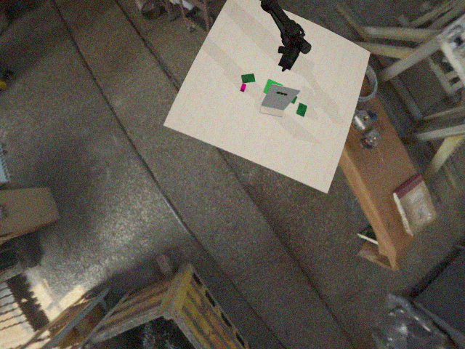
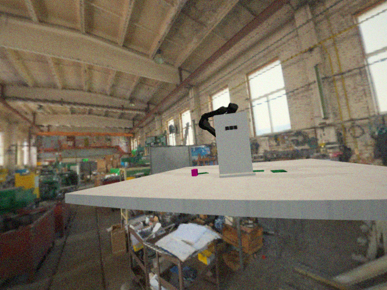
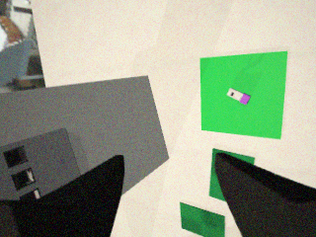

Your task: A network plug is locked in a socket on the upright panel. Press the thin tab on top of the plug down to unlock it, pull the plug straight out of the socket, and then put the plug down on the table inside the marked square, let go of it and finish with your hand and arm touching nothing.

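One small boxy plug [image 3: 239,96], flat green square [image 3: 262,74], matte pincer [image 3: 168,170] open

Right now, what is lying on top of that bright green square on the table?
A small white plug with a purple end lies inside the bright green square, well within its edges. The open jaws hang above it, holding nothing. The tab on the plug is too small to make out.

No text, label, brand, number or sign can be read in any view. Every surface shown is plain or too blurred.
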### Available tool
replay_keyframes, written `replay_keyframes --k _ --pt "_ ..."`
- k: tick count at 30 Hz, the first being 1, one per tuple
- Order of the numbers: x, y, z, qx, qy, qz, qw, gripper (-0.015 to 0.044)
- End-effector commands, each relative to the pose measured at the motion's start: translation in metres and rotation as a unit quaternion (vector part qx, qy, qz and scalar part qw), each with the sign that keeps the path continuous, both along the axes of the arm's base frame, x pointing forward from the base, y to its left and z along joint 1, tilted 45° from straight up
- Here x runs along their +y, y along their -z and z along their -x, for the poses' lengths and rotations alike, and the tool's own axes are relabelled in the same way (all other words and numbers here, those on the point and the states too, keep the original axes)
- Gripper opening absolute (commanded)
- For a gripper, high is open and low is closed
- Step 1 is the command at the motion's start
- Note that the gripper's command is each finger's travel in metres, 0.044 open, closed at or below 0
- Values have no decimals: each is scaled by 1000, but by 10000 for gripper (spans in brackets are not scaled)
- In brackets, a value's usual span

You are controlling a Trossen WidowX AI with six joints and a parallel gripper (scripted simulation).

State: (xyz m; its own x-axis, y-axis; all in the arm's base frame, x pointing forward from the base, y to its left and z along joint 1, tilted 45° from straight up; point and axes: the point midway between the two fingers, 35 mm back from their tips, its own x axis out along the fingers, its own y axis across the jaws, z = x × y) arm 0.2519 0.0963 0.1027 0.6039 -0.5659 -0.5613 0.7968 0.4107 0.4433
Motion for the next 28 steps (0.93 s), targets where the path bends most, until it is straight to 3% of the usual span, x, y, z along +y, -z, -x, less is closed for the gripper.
replay_keyframes --k 1,5,28 --pt "1 -1 0 -1 1 2 1000 340" --pt "1 -1 0 -1 1 2 1000 440" --pt "1 -1 0 -1 1 2 1000 440"
